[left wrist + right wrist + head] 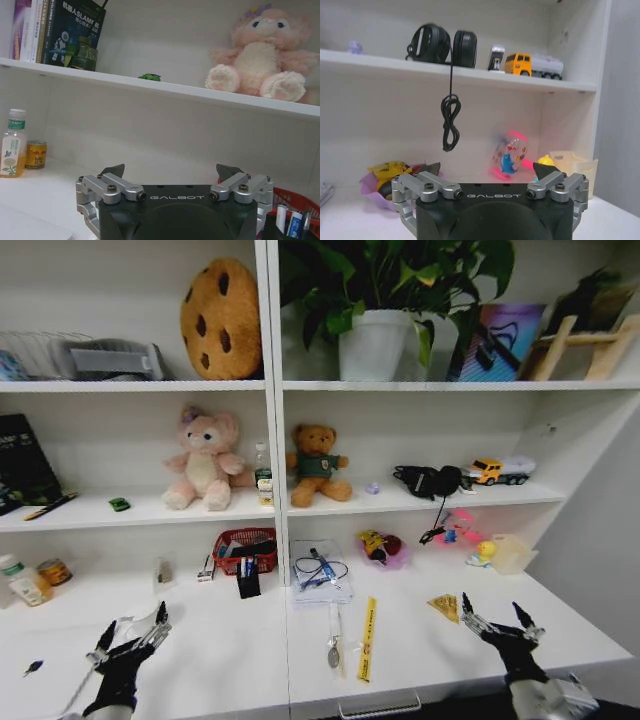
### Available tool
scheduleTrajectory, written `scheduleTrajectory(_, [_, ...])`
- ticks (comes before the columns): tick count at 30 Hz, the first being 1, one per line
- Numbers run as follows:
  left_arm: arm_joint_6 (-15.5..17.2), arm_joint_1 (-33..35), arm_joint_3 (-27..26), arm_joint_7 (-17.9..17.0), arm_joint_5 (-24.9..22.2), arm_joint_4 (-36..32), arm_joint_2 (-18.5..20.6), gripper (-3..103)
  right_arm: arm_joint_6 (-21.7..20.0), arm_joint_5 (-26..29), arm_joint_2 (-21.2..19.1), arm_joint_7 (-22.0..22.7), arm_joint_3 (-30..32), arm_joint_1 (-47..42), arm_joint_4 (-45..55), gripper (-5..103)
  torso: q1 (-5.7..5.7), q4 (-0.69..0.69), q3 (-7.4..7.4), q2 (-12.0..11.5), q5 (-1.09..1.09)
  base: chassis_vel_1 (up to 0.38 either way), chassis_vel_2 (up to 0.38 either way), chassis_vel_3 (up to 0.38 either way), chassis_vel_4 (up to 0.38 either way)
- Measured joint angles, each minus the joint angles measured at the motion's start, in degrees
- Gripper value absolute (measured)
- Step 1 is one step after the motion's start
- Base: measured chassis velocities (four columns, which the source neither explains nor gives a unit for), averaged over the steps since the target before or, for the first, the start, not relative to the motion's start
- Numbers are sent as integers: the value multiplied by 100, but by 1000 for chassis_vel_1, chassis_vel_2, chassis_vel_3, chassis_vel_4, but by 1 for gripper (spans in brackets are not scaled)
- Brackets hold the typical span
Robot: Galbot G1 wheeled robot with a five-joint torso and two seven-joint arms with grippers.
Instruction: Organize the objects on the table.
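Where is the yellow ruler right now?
In the head view the yellow ruler lies flat on the white desk, right of centre near the front edge, beside a spoon-like utensil and below the clear box.

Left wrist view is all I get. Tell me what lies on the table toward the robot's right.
Observer: A yellow ruler lies flat near the front edge of the table, right of centre.
Operator: Give me the right gripper.
Observer: The right gripper hovers low over the front right of the table, fingers open, holding nothing.
Operator: Report what is stored above it.
Observer: On the middle shelf there are black headphones beside a yellow toy truck; the cord hangs off the shelf edge.
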Motion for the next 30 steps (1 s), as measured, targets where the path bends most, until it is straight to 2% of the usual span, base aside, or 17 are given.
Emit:
scheduleTrajectory(3, [-3, 20, 29, -6, 48, -25, -37, 100, -314, 148, -112, -70, -118, 483, -526, 100, 0, -3, 0, 1, 1, 40, 29, -28, -29])
scheduleTrajectory(6, [2, 21, 53, -11, 72, -61, -41, 100, -462, 191, -185, -82, -191, 717, -831, 100, 0, -5, 0, 0, 6, 0, 0, 0, 0])
scheduleTrajectory(15, [25, 59, 49, -45, 78, -126, -5, 100, -770, 246, -375, -130, -500, 1403, -1623, 100, -1, -5, 0, 0, 3, 0, 0, 0, 0])
scheduleTrajectory(17, [30, 68, 46, -50, 81, -142, -5, 100, -846, 245, -400, -148, -584, 1565, -1720, 103, -1, -4, 0, 0, 3, 0, 0, 0, 0])
scheduleTrajectory(19, [38, 69, 46, -58, 91, -162, -12, 100, -968, 236, -420, -160, -687, 1763, -1834, 100, -1, -3, 0, 0, 4, 0, 0, 0, 0])
scheduleTrajectory(22, [61, 78, 53, -78, 119, -209, -46, 100, -1115, 227, -468, -158, -859, 2079, -2044, 85, -1, -3, 0, 0, 4, 0, 0, 0, 0])
scheduleTrajectory(23, [61, 78, 53, -78, 119, -209, -46, 100, -1115, 227, -468, -158, -859, 2079, -2044, 85, -1, -3, 0, 0, 4, 0, 0, 0, 0])
scheduleTrajectory(26, [78, 85, 58, -109, 107, -219, -66, 100, -1171, 265, -515, -147, -945, 2226, -2234, 68, -1, -4, 0, 0, 4, 0, 0, 0, 0])
scheduleTrajectory(27, [78, 85, 58, -109, 107, -219, -66, 100, -1171, 265, -515, -147, -945, 2226, -2234, 68, -1, -4, 0, 0, 4, 0, 0, 0, 0])
scheduleTrajectory(29, [79, 88, 88, -117, 128, -226, -80, 100, -1172, 293, -534, -151, -981, 2261, -2343, 58, -1, -3, 0, 0, 4, 0, 0, 0, 0])
scheduleTrajectory(30, [79, 88, 88, -117, 128, -226, -80, 100, -1172, 293, -534, -151, -981, 2261, -2343, 58, -1, -3, 0, 0, 4, 0, 0, 0, 0])
